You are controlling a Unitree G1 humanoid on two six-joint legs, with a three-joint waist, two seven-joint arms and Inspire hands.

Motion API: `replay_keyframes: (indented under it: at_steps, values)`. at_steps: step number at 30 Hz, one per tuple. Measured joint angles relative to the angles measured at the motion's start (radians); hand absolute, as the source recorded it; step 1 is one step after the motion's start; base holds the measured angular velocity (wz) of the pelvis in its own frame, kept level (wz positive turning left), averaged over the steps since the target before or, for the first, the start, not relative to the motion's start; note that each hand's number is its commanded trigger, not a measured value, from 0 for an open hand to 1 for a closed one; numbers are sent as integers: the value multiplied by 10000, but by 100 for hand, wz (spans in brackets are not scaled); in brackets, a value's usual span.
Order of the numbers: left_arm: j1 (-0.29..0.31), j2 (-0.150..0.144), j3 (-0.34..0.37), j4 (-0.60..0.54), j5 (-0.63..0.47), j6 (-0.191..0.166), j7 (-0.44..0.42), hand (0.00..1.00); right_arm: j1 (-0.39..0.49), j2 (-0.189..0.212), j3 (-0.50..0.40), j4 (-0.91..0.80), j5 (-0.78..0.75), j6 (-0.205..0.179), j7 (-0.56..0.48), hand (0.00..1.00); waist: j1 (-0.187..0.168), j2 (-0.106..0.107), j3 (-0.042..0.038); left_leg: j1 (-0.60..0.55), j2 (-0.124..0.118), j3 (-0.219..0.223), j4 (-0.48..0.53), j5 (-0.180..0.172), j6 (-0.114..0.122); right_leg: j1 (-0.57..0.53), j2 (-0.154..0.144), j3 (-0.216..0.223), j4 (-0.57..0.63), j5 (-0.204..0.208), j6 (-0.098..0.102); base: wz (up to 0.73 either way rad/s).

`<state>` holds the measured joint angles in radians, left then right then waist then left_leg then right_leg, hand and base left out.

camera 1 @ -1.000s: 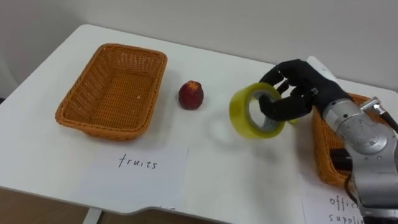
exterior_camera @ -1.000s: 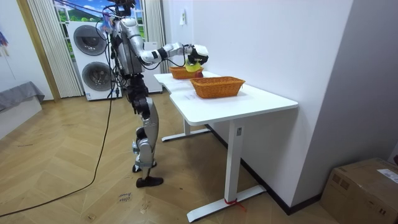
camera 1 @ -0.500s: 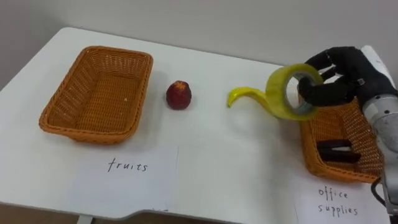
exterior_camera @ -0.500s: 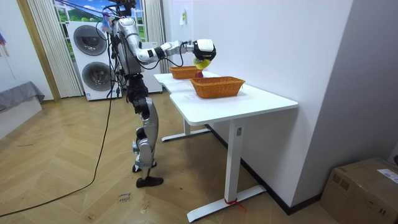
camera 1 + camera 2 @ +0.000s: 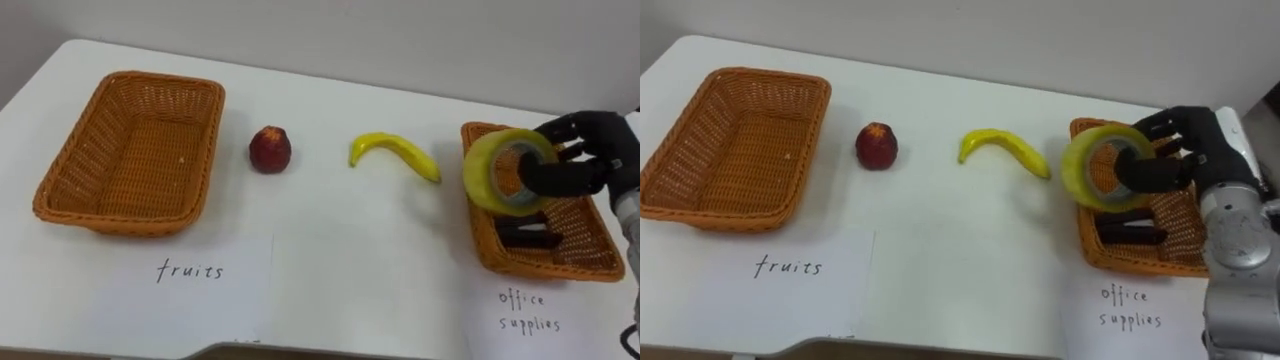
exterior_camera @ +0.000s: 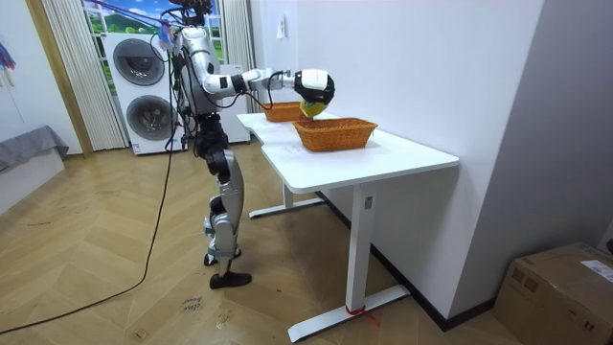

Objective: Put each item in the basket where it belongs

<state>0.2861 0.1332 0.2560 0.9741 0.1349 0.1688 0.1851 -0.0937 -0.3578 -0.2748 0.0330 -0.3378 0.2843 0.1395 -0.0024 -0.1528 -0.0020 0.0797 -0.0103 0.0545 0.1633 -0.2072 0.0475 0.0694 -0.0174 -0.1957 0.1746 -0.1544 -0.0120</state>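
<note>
Tape roll (image 5: 505, 170), yellow and wide, is held on edge by the right hand (image 5: 585, 160), whose dark fingers are curled through its core and round its outer band. The roll is kept in the air over the near-left part of the right-hand wicker basket (image 5: 540, 268) and is not touching it. Dark flat items (image 5: 528, 236) are seen inside that basket beneath the roll; their number cannot be told.

Just left of this basket, a single banana (image 5: 395, 155) is laid on the white table (image 5: 330, 240), and one red fruit (image 5: 270, 148) is set further left, well apart from the banana. Beyond the fruit, a second wicker basket (image 5: 130, 150) is placed near the table's left end. Two baskets are thus counted, with one paper sheet in front of each: one sheet (image 5: 205, 280) before the left basket, another (image 5: 525, 315) before the right, both marked by hand.

In the room view the robot is seen standing upright at the table's long side, its right arm stretched out over the baskets. The table is carried on white legs over a wooden herringbone floor (image 6: 115, 287). Two stacked washing machines (image 6: 144, 96) and pale curtains (image 6: 67, 67) are seen behind the robot, and one cardboard box (image 6: 565, 287) is set at the room view's lower right.
</note>
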Motion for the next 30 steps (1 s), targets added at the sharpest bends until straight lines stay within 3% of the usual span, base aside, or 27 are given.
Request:
replay_keyframes:
  at_steps: [6, 16, 18, 19, 20, 26, 30]
  values:
    - [-47, 16, 183, -13, -160, -7, -13, 0, 0, -75, -446, 81, 659, -1, -332, 100, -123, 5, -6, 7, -3, 1, 13, 1, 0, 8, 2, 7, 0, 0, 0, 0]
    - [-90, 51, 180, -126, -156, -30, -25, 0, 169, -87, -626, 149, 522, -2, -366, 100, -174, 83, -7, 3, 29, 168, 28, 2, -1, -130, 12, 74, 121, 0, 0, -4]
    - [-86, 79, 182, -120, -119, -52, -28, 0, 169, -87, -627, 282, 444, -2, -348, 61, -185, 87, -12, 29, 28, 173, 37, 3, 0, -102, 10, 74, 122, 1, -1, -2]
    - [-87, 90, 181, -120, -123, -67, -29, 0, 169, -87, -626, 325, 406, -2, -336, 11, -194, 84, -13, 37, 28, 174, 33, 3, -1, -95, 11, 74, 123, 1, -1, 0]
    - [-92, 110, 180, -121, -134, -97, -31, 0, 170, -87, -626, 358, 314, -2, -312, 0, -197, 86, -12, 41, 29, 176, 28, 3, 0, -90, 11, 76, 123, 1, -1, 0]
    - [-90, 192, 174, -119, -120, -103, -20, 0, 169, -86, -585, 540, 280, -48, -253, 0, -104, 139, 36, 176, 37, 190, -9, 1, -3, 34, 17, 82, 119, 1, -1, 0]
    - [-64, 206, 175, -120, -113, -106, -9, 0, 169, -87, -591, 767, 181, -49, -250, 0, -11, 102, 15, 178, 37, 253, -10, 1, -2, 10, 23, 168, 129, 1, -1, -5]
